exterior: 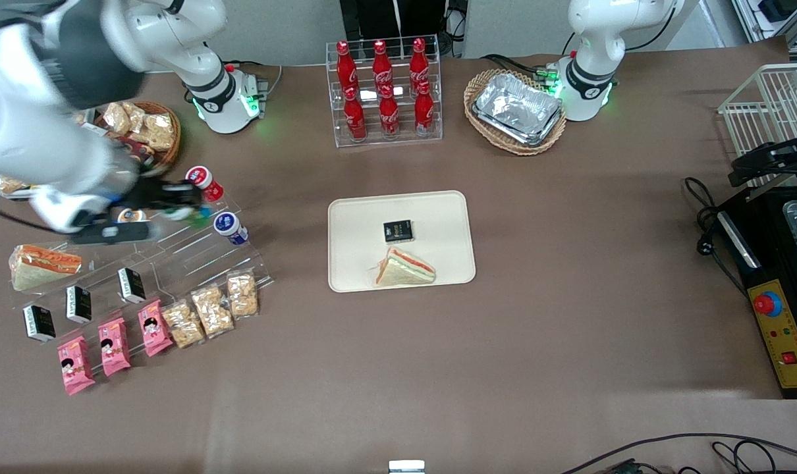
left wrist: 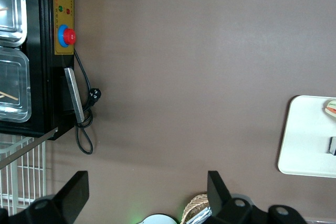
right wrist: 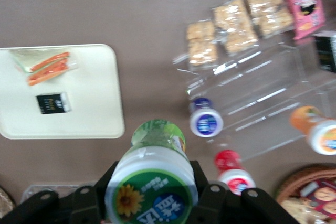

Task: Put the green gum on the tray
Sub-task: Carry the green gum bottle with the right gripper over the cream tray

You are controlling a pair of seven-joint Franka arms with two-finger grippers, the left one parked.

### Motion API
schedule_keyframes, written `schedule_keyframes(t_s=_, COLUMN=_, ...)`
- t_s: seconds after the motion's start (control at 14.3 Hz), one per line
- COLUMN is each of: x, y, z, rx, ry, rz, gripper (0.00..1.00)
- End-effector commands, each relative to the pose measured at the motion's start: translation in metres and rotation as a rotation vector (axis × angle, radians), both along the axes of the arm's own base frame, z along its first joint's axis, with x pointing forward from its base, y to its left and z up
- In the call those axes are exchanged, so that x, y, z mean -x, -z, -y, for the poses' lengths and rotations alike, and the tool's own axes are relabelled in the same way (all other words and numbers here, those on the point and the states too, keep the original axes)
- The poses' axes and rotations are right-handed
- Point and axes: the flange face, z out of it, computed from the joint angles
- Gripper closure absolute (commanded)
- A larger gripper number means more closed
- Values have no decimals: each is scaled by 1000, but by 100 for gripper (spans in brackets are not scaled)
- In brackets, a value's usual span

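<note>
At the front view's left edge, the pincer (exterior: pixel 186 205) grips the green gum (right wrist: pixel 152 182) above the clear rack. Carry it level and lower it onto bare tray (exterior: pixel 352 217), avoiding the sandwich (exterior: pixel 405 268).

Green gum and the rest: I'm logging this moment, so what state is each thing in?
Green gum: gripped, lifted above the clear rack.
Gripper: shut on the green gum, over the clear rack.
Tray: flat on the table, holding a sandwich and a black box, no gum yet.
Sandwich: wrapped, lying on the tray.
Black box: lying on the tray.
Blue bottle: on the rack, capped.
Red bottle: on the rack, capped.
</note>
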Motion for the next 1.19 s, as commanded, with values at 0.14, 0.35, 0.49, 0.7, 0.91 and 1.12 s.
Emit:
schedule_keyframes(t_s=0.14, x=36, y=99, z=-120, rx=-8, ry=74, rz=34, gripper=60)
schedule_keyframes(t_s=0.35, x=68, y=171, z=-162, rx=-7, ry=73, rz=88, gripper=60)
schedule_keyframes(t_s=0.49, x=89, y=225, z=-181, rx=-1, ry=79, rz=130, gripper=60)
schedule_keyframes(t_s=0.7, x=100, y=284, z=-200, rx=28, ry=63, rz=137, gripper=60)
schedule_keyframes(t_s=0.91, x=112, y=331, z=-209, rx=22, ry=67, rz=168, gripper=60)
schedule_keyframes(t_s=1.12, x=112, y=340, z=-209, rx=23, ry=74, rz=167, gripper=59)
